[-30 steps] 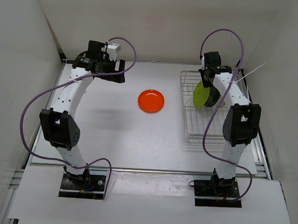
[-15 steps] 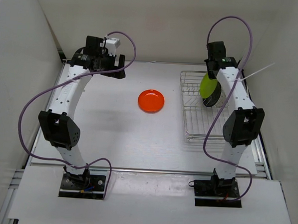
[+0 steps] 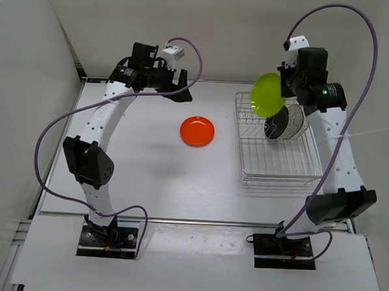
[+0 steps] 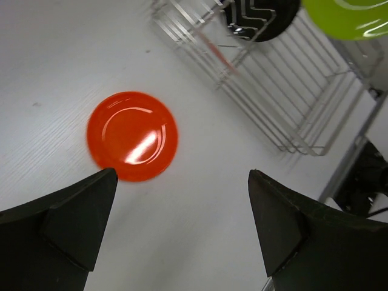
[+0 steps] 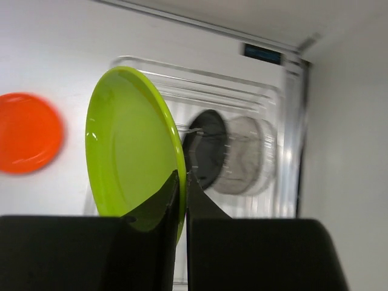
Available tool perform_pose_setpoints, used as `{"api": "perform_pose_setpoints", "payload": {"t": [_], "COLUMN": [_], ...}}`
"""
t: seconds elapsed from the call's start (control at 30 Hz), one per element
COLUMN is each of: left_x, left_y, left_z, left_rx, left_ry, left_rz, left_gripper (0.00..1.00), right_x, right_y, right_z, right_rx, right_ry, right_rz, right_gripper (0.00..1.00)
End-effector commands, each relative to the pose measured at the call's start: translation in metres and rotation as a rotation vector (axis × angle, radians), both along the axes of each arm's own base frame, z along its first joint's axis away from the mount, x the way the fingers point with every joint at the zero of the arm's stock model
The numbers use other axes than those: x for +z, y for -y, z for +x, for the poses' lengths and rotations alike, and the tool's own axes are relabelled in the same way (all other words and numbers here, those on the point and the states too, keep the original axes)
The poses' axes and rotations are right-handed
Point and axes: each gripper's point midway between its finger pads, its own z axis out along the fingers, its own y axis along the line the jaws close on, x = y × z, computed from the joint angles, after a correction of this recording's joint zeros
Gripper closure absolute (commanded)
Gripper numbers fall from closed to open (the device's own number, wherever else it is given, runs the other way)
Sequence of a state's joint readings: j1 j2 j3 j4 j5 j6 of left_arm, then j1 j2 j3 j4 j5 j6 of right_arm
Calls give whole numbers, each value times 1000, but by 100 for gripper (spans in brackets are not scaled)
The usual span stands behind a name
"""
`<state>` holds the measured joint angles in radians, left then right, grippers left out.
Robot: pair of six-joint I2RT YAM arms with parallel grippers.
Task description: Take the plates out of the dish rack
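Right wrist: my right gripper tight on the yellow-green plate over the dish rack; left gripper wide open, empty

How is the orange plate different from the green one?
The orange plate lies flat on the table; the yellow-green plate stands on edge up in the air. Nothing touches the orange plate; the right arm's fingers pinch the yellow-green plate by its rim. The orange plate is mid-table; the yellow-green plate hangs near the dish rack. Both are round, look about the same size, and are out of the rack.
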<state>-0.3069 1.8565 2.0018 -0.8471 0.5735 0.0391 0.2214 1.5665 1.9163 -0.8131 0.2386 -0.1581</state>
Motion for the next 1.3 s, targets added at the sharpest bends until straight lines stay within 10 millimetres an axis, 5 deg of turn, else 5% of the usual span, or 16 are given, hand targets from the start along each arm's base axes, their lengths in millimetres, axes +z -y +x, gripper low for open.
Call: {"api": "perform_pose_setpoints", "payload": {"t": [0.0, 0.3, 0.6, 0.73, 0.87, 0.97, 1.07, 1.1, 1.17, 1.2, 1.27], "left_x": [40, 34, 28, 19, 19, 18, 23, 27, 22, 19, 19], "left_y": [48, 109, 126, 134, 136, 136, 133, 132, 129, 126, 115], "left_z": [-23, -38, -43, -47, -46, -43, -44, -44, -44, -39, -37], "left_rx": [-202, -323, -351, -360, -351, -332, -307, -300, -279, -258, -233], "left_ry": [56, 43, 31, 15, 29, 26, 27, 39, 25, 19, 19], "left_rz": [-146, -173, -176, -165, -157, -151, -156, -155, -148, -146, -140], "left_gripper": [0, 0, 9, 26, 68, 88, 89, 89, 89, 89, 89], "right_x": [-6, -15, -11, -11, -10, -11, -13, -13, -18, -21, -28], "right_y": [-58, -110, -118, -118, -117, -117, -117, -117, -115, -115, -111], "right_z": [-21, -50, -58, -60, -63, -65, -64, -64, -63, -63, -57], "right_rx": [271, 524, 564, 564, 564, 560, 559, 559, 546, 544, 503], "right_ry": [-49, -144, -159, -159, -157, -161, -162, -162, -171, -180, -186], "right_rz": [170, 320, 366, 366, 366, 373, 373, 374, 367, 367, 354], "right_gripper": [100, 100, 100, 100, 100, 100, 99, 96, 62, 60, 18]}}
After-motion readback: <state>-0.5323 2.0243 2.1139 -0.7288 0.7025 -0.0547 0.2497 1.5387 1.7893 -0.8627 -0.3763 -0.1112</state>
